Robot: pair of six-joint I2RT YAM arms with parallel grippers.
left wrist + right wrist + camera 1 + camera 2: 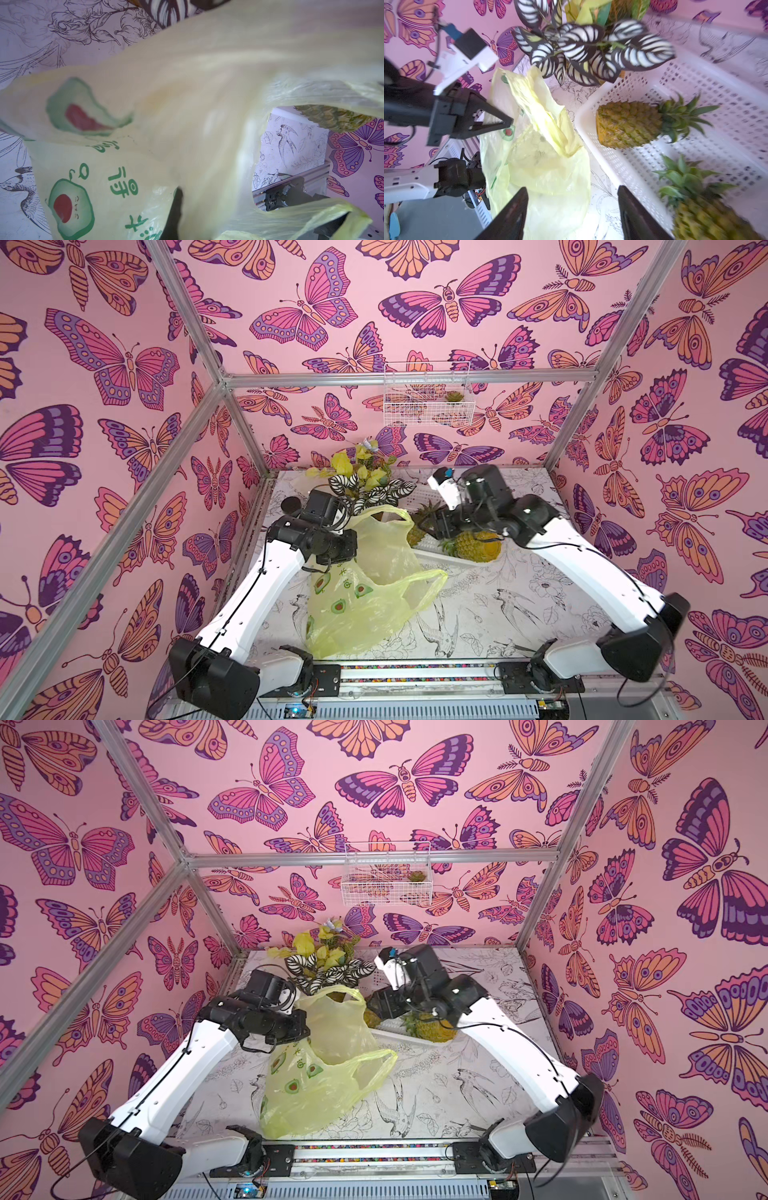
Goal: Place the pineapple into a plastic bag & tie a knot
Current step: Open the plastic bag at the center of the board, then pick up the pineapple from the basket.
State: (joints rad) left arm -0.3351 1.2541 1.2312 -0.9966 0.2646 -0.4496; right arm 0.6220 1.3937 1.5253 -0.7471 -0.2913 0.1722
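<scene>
Pink butterfly-print walls (124, 364) box in a bench (519, 614) printed with ink birds and flowers.

In both top views the thin translucent yellow-green plastic bag with avocado prints (365, 605) (320, 1090) lies left of centre. Its long axis runs from the near metal rail (415, 672) toward the far wall, closed bottom near, open mouth far and facing up. One handle loop (390, 516) stands up by the potted plant with striped black-and-white leaves (374, 489). The other loop (430, 585) droops right. Both loops are untied.

A white perforated plastic basket (432, 551) sits just beside the mouth. A scaly yellow-brown pineapple (478, 547) lies in it on its side, crown toward the bag. The second pineapple (417, 531) is half hidden by the right pincer (428, 529), which hangs over the basket end nearest the bag.

The bench right of the bag is bare print, open room there. The left pincer (334, 560) sits over the bag's left edge, jaws hidden under the wrist.

Left wrist view: blurred bag film fills most of it, green characters readable. A pineapple body shows through the mouth gap. Jaws cannot be told here.

Right wrist view: the left pincer (508, 122) is closed, tips pinching the bag's rim. The right pincer's fingers (512, 214) stand wide apart, holding and touching nothing. The second pineapple (629, 126) lies sideways, crown turned away from the bag.
</scene>
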